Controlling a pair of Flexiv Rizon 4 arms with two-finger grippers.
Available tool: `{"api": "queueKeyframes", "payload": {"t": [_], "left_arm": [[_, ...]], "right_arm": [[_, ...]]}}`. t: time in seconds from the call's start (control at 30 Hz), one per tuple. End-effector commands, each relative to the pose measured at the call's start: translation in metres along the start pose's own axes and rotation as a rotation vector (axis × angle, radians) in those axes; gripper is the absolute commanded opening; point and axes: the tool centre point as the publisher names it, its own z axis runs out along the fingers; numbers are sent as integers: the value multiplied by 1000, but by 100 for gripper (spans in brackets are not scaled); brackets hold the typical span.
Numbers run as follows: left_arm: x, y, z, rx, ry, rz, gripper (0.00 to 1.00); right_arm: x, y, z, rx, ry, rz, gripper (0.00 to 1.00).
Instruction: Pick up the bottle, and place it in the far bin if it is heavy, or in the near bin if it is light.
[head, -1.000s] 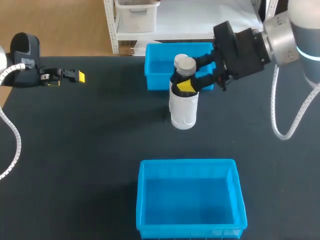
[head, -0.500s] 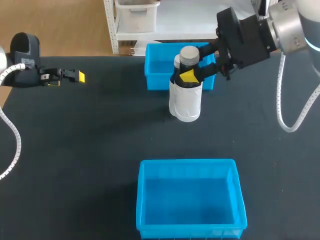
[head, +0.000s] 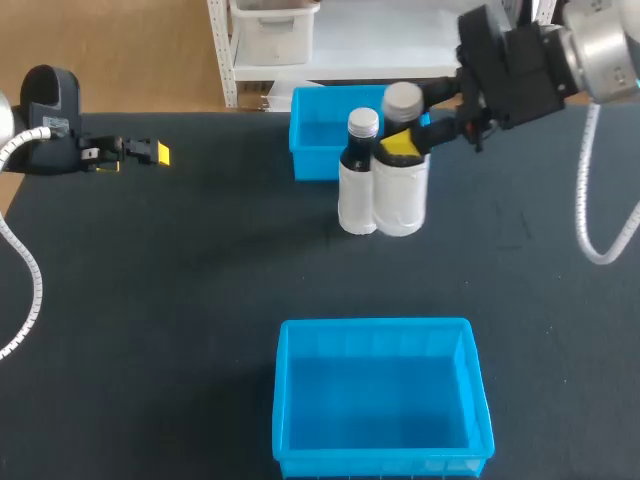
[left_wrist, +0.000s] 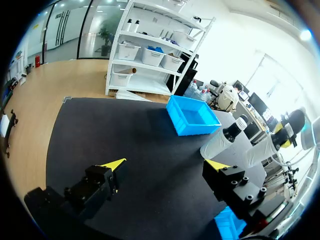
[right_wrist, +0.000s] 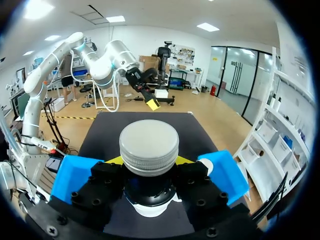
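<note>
Our right gripper (head: 402, 142) pinches the grey-capped bottle (head: 402, 195) by its neck, near 1 o'clock on the table (head: 180, 290), with a second bottle (head: 358, 195) just beside it at its 9 o'clock. We should lift straight up, clear of that neighbour, then choose the far bin (head: 318, 135) at 12 o'clock or the near bin (head: 380, 400) at 6. Our left gripper (left_wrist: 169, 162), fingers spread and holding nothing, sits at 10 o'clock.

The right gripper (right_wrist: 149, 162) hides part of the bottle's neck; the bottle in turn covers part of the far bin (head: 315, 165).

Head camera looks down on the whole counter (head: 150, 300); left wrist looks across it; right wrist sits close above the lifted bottle (right_wrist: 149, 145), which all three share.
</note>
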Motion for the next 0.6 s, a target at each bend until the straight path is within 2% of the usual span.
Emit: {"api": "queueKeyframes", "payload": {"t": [0.03, 0.37, 0.6], "left_arm": [[0, 0, 0, 0, 0, 0, 100], [0, 0, 0, 0, 0, 0, 100], [0, 0, 0, 0, 0, 0, 100]], "right_arm": [[9, -2, -30, 24, 9, 14, 0], [35, -46, -74, 85, 37, 44, 0], [47, -88, -96, 102, 49, 41, 0]]}}
